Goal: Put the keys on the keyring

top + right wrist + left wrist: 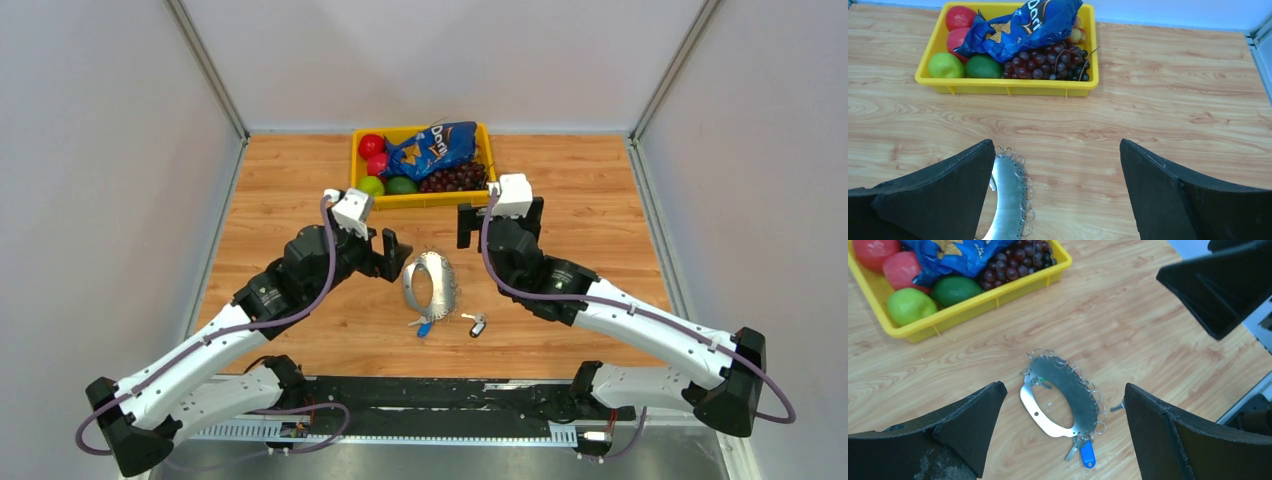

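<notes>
The keyring (430,283) is a silvery oval band edged with small rings, lying flat on the wooden table between my two arms. At its near end are a blue tag (1087,455) and a small silver key (1071,450). A loose key (477,324) with a dark head lies on the wood just right of the tag. My left gripper (1063,387) hangs open above the keyring (1073,395), holding nothing. My right gripper (1055,145) is open and empty too, with the keyring (1008,195) beside its left finger.
A yellow tray (420,199) stands at the back of the table, holding a blue snack bag (435,148), grapes, and red and green fruit. Grey walls close in the table at left, right and back. The right gripper (1218,290) shows in the left wrist view.
</notes>
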Available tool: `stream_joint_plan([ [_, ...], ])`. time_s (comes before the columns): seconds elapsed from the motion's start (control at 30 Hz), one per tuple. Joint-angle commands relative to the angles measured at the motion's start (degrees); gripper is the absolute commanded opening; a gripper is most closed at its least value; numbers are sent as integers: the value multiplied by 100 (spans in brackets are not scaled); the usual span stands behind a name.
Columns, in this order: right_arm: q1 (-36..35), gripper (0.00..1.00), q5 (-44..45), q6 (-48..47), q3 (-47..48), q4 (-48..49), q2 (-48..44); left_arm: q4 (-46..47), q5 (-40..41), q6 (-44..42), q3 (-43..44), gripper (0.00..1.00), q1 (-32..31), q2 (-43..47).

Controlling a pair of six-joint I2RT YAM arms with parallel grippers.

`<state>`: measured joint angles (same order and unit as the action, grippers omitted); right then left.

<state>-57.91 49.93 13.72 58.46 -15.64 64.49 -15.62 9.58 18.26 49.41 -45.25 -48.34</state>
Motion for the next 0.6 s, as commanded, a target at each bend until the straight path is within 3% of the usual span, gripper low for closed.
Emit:
stream_joint_plan([
  [0.0, -24, 100, 372, 363, 19, -278, -300, -86, 394, 57, -185, 100, -336, -42],
  [0.17, 4, 100, -204, 477, -373, -565, -697, 86, 254, 368, -558, 100, -515, -220],
  [0.37, 139, 100, -1619, 561, -855, -976, -845, 296, 254, 690, -1033, 100, -555, -236],
  [0.57, 139, 100, -2213, 1132, -1468, -997, -1024, 322, 392, 916, -1309, 100, -555, -266],
])
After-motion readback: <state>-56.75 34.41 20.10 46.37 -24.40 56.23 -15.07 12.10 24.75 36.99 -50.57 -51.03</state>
